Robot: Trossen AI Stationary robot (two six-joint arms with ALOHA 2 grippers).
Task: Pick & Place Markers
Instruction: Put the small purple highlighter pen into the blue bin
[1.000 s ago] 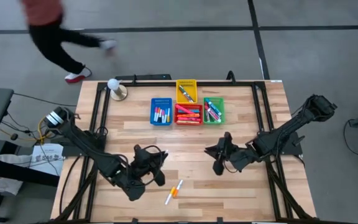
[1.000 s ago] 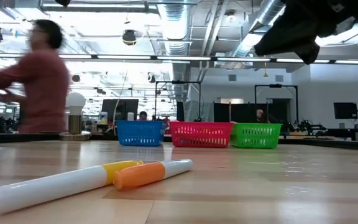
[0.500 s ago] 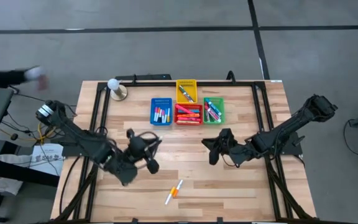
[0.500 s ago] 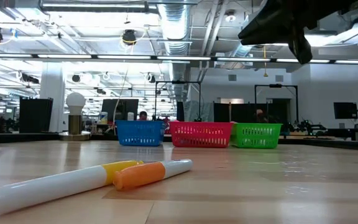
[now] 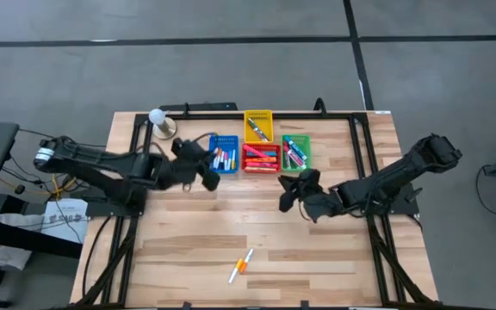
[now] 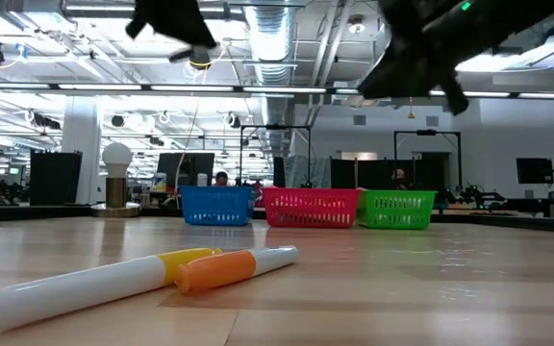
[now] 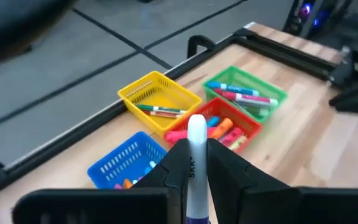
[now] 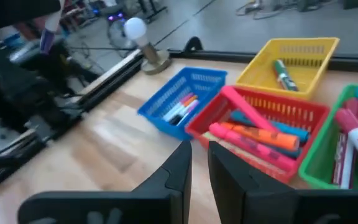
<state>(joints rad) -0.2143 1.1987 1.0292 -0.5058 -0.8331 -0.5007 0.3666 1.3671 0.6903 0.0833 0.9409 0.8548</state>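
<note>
My left gripper hovers beside the blue bin, shut on a white-barrelled marker. My right gripper hangs above the table just near of the red bin and green bin. It is empty, with a narrow gap between its fingers. Blue, red and green bins each hold several markers, and a yellow bin a couple. An orange-capped marker and a yellow-capped one lie flat, side by side, on the table near its near edge. My left gripper pinches the marker between its two fingers on the white barrel. The marker lies along the fingers, its rounded white end sticking out past the tips and a purple part farther back. It is lifted clear of the table.
A white ball on a round stand sits at the far left of the table. A black frame runs along the far and side edges. Bare wood lies between the bins and the two lying markers.
My left gripper, holding the marker, has swung up and toward the far edge, from beside the two lying markers to beside the blue bin. My right gripper has moved toward the far edge, closer to the bins. A person beyond the far-left corner has left the view.
</note>
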